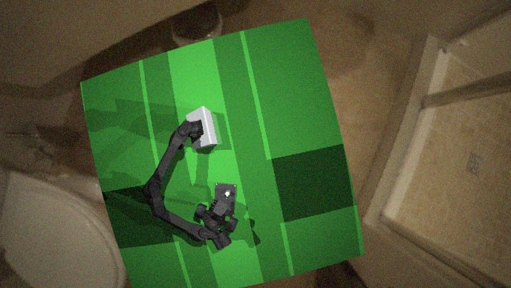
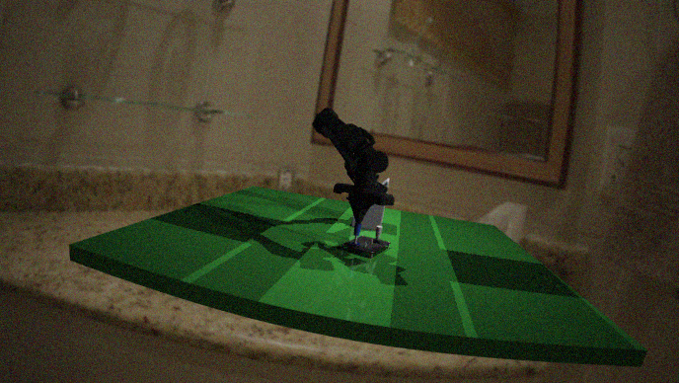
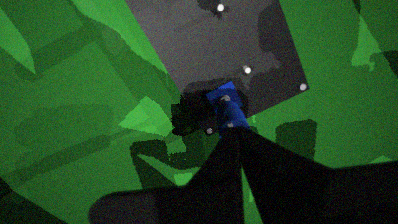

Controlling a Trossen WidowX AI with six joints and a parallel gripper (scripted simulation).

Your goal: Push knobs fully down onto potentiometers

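The dark circuit board (image 1: 232,188) (image 2: 369,247) (image 3: 200,40) stands on the green table top. A blue knob (image 2: 356,230) (image 3: 228,107) stands tall on its shaft at the board's near corner. A pale knob (image 1: 227,193) (image 2: 378,231) (image 3: 247,70) stands further in on the board. My gripper (image 1: 221,205) (image 2: 358,220) (image 3: 235,134) is shut with nothing between the fingers. Its closed fingertips point down at the top of the blue knob and seem to touch it. In the top view the wrist hides the blue knob.
The arm's white base block (image 1: 205,126) (image 2: 376,215) stands behind the board. The green striped table top (image 1: 297,111) (image 2: 493,296) lies on a stone counter (image 2: 148,316), with a framed mirror (image 2: 444,158) on the wall behind.
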